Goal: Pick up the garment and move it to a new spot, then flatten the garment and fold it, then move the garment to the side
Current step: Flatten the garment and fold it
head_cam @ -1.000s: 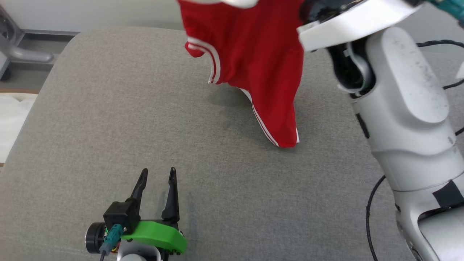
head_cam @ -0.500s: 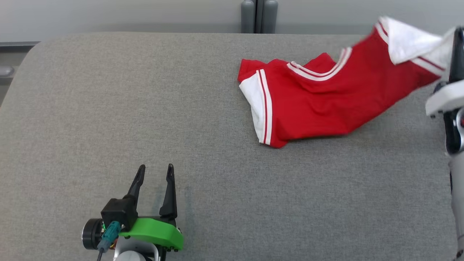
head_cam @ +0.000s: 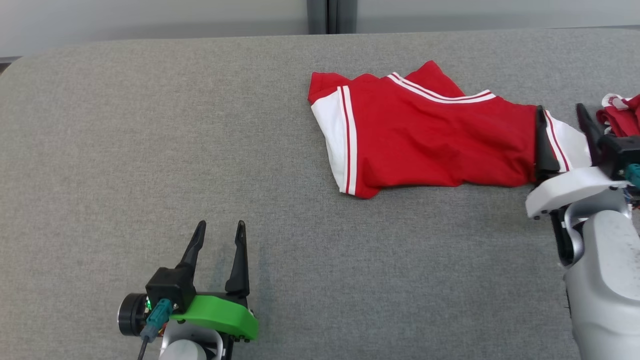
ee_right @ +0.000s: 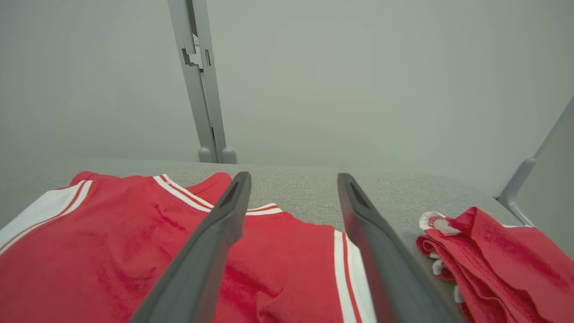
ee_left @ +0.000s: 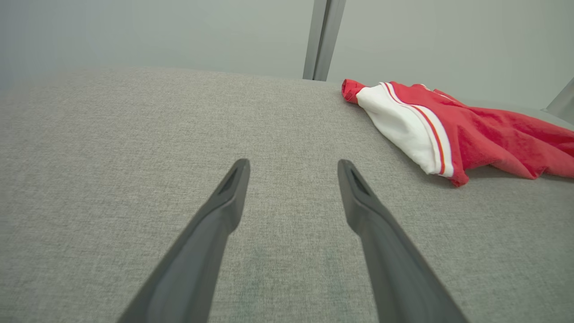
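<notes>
Right tool [head_cam: 559,107] stands with jaws spread wide, gripping nothing. The broad grey fabric-covered desk [head_cam: 150,125] carries the rumpled red garment with white striped trim [head_cam: 430,145] near its far edge, toward the right, one white-banded end lying between that tool's fingers. Relocation looks done; flattening, folding and the move aside are left. A smaller crumpled red cloth [head_cam: 622,112] lies at the right edge. Left tool [head_cam: 221,223] hovers open and empty near the front edge.

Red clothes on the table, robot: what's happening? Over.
Left hand open, idle over the table. Right hand open over red garment, striped right end. Garment lying rumpled, not flattened. Second red garment close by, further right.
</notes>
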Controlling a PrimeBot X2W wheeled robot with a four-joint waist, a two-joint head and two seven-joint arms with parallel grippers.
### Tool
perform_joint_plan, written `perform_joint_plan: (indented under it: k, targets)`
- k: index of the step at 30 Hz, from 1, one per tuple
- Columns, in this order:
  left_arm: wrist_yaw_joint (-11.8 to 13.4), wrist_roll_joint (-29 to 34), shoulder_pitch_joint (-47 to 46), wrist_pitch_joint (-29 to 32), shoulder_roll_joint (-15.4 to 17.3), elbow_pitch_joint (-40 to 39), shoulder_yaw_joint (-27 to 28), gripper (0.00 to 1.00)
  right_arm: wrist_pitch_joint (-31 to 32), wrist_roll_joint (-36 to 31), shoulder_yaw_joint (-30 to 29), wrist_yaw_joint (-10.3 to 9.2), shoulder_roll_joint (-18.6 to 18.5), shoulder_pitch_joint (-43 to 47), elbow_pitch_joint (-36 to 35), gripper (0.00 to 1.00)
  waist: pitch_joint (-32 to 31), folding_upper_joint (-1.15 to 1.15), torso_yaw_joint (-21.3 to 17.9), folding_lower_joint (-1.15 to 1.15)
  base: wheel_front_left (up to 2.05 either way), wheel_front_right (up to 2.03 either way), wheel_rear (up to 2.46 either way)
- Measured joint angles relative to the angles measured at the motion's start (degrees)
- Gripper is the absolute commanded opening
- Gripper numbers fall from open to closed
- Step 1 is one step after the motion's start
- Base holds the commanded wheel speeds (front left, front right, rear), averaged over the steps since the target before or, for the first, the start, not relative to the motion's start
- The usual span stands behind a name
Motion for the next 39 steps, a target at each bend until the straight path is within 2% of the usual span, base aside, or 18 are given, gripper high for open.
perform_joint_plan:
  k: [8,17,23,31,32,33,34,39]
  targets:
    - [0.11,-0.75,-0.66,0.00,0.00,-0.11,-1.86,1.00,0.00,2.86,12.49,0.00,1.25,-0.69,1.82,1.00,1.12,0.00,1.54,0.00,0.00,0.00,0.00]
    - [0.56,-1.91,-2.28,0.00,0.01,-0.75,-3.63,1.00,1.05,8.01,24.63,0.01,1.70,-11.68,11.38,1.00,3.59,0.00,5.09,0.00,0.00,0.00,0.00]
    - [1.00,-2.68,-2.65,0.00,0.01,-0.92,-4.81,1.00,1.56,12.56,32.75,0.01,2.37,-15.74,16.27,1.00,5.27,0.00,7.98,0.00,0.00,0.00,0.00]
    - [1.60,-3.14,-2.69,0.00,0.01,-0.98,-5.04,1.00,1.97,10.28,33.52,0.01,2.21,-16.83,25.09,1.00,6.36,0.00,10.07,0.00,0.00,0.00,0.00]
    - [1.60,-3.15,-2.69,0.01,0.01,-0.98,-4.99,1.00,1.97,9.84,33.60,0.01,2.27,-16.83,25.82,0.84,6.36,0.00,10.04,0.00,0.00,0.00,0.00]
    - [1.60,-3.16,-2.69,0.00,0.01,-0.98,-4.93,1.00,1.96,9.54,33.66,0.01,2.41,-16.83,26.50,0.22,6.35,0.00,9.97,0.00,0.00,0.00,0.00]
    - [1.60,-3.16,-2.69,0.00,0.01,-0.98,-4.85,1.00,1.86,9.50,33.61,0.01,2.54,-16.83,26.93,0.00,6.36,0.00,9.88,0.00,0.00,0.00,0.00]
    - [1.59,-3.16,-2.91,0.00,0.00,-0.97,-4.93,1.00,0.81,8.53,32.77,0.01,2.88,-17.33,27.55,0.00,6.35,0.00,9.48,0.00,0.00,0.00,0.00]
